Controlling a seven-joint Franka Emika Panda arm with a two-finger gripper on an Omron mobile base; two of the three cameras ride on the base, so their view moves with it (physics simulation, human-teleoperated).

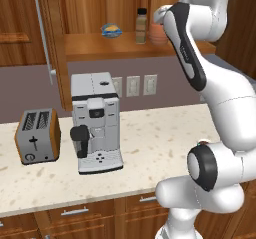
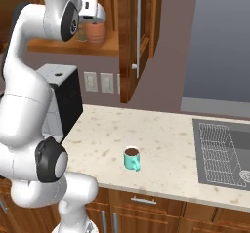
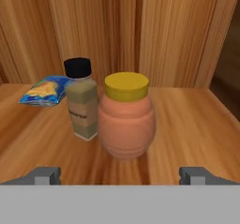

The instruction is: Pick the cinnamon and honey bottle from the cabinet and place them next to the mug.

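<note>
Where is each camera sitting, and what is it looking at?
Left base view: behind the arm's left, facing the coffee machine, toaster and cabinet; arm at right.
Right base view: behind its right, facing the mug and sink; arm at left.
Hand view: on the hand, facing the honey bottle and cinnamon; open gripper at bottom.
All three show the honey bottle.

Speckled beige counter, mauve wall, wood drawers, steel sink

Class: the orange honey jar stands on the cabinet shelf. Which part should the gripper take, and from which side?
Probably the honey jar's round belly, below the lid, approached straight from the shelf's open front. It stands upright between the open fingers. The cinnamon bottle crowds one side, so enter carefully.
</note>
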